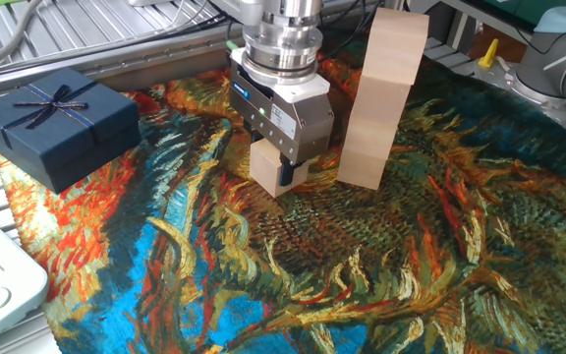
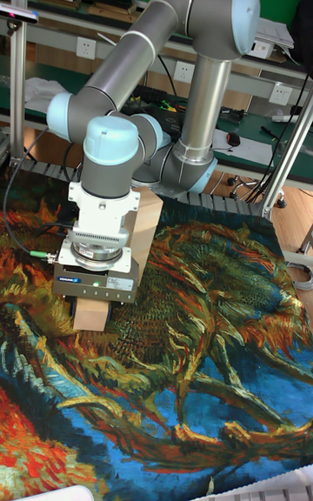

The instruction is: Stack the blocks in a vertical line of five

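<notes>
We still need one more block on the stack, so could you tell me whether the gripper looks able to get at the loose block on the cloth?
Probably yes: the gripper is already down over the loose block, fingers straddling it, apart from the stack.

Smooth matt wooden blocks [image 1: 381,98]
</notes>
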`<state>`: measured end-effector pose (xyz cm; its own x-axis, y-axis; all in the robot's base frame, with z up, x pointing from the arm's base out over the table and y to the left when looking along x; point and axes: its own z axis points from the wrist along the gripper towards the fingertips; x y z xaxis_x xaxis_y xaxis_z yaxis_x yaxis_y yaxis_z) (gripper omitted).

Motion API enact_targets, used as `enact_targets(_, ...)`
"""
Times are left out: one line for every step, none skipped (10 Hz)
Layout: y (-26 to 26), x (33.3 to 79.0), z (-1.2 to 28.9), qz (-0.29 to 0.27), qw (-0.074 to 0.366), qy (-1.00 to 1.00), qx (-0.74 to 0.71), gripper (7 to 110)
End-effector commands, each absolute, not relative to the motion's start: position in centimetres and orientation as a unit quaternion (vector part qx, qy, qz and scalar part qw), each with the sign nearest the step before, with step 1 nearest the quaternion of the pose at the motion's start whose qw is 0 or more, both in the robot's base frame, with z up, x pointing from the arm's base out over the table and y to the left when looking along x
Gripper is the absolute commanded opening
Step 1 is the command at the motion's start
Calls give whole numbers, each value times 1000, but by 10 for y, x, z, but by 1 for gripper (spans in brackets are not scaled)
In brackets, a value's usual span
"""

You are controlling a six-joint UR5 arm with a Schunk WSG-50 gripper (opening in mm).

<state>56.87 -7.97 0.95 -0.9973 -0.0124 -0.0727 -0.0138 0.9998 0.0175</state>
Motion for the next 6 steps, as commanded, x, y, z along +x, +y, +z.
enact_targets(-79,570,10,14,39,999,-2,66)
enact_targets(-79,570,11,14,40,999,1,66)
enact_targets(-79,571,11,16,43,999,1,66)
enact_targets(-78,570,11,19,46,999,2,66)
enact_targets(-78,572,12,20,50,999,-1,66)
enact_targets(-80,576,13,16,60,998,-11,66)
